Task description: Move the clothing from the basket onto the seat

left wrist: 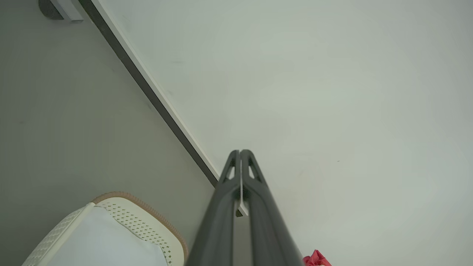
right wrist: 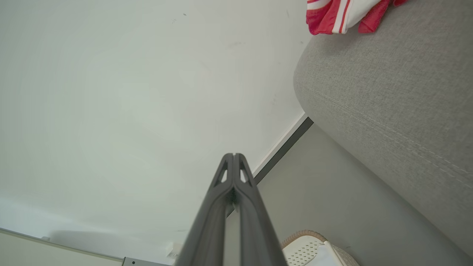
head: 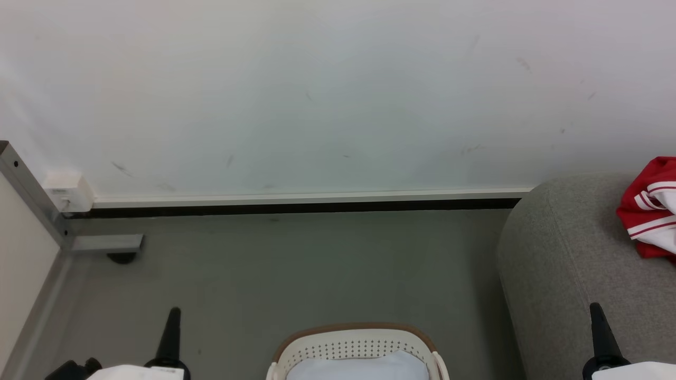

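the oval cream basket [head: 355, 345], perforated and brown-rimmed, stands on the floor [head: 296, 264] with a smooth pale layer [head: 359, 368] inside. crumpled red clothing [head: 650, 211] with white stripes lies on the grey woven seat [head: 560, 253], near its rounded corner. my left fingers [left wrist: 223, 210] and right fingers [right wrist: 214, 214] are pressed together, holding nothing.

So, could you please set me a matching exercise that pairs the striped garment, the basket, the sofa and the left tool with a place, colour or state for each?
Things:
1. striped garment
2. basket
3. sofa
4. left tool

Descriptions:
A. shut, holding nothing
B. light grey, to the right of the basket
C. lying on the sofa
D. cream with a brown rim, on the floor

Pairs: 1-C, 2-D, 3-B, 4-A.
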